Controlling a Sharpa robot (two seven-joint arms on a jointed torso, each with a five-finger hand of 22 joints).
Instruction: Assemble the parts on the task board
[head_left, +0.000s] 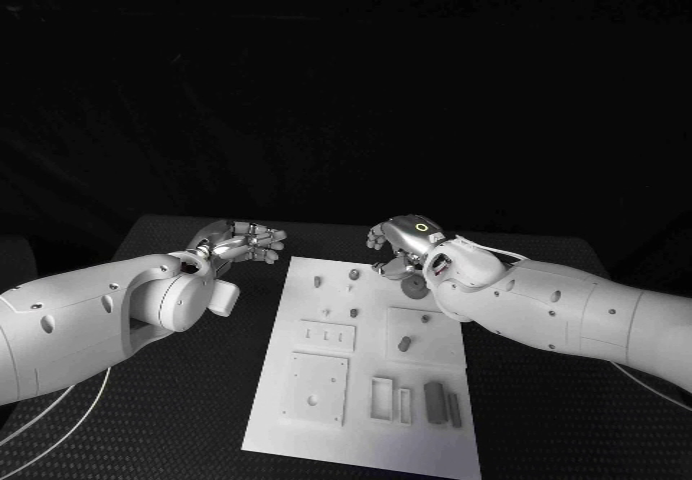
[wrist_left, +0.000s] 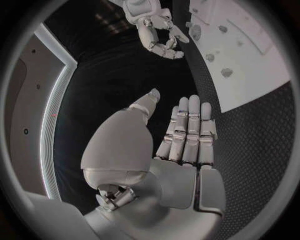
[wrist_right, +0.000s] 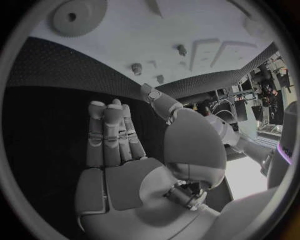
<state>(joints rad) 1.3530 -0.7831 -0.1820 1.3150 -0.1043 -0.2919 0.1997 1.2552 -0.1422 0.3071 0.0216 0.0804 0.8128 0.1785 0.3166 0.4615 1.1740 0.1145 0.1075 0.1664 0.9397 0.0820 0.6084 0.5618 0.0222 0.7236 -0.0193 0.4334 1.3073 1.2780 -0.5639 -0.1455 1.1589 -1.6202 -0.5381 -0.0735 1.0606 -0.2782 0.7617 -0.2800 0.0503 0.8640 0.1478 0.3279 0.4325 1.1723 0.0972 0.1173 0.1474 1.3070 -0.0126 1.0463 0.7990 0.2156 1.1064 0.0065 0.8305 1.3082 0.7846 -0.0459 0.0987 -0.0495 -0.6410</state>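
Note:
The white task board (head_left: 368, 370) lies in the middle of the table. A grey gear (head_left: 414, 286) lies flat near its far right edge, also seen as the toothed gear (wrist_right: 78, 15) beyond my right fingers. Small pegs (head_left: 351, 290) stand at the board's far end. My right hand (head_left: 401, 243) hovers over the far right corner, fingers (wrist_right: 112, 135) partly curled and holding nothing. My left hand (head_left: 240, 243) is off the board's far left corner above the black table, fingers (wrist_left: 189, 130) straight and apart, palm empty.
Nearer me the board carries a square plate (head_left: 317, 385), a slotted plate (head_left: 327, 335), a frame (head_left: 382, 398) and upright grey blocks (head_left: 434, 398). Another small part (head_left: 405, 344) sits mid-board. White cables (head_left: 58, 410) run along the table at my left.

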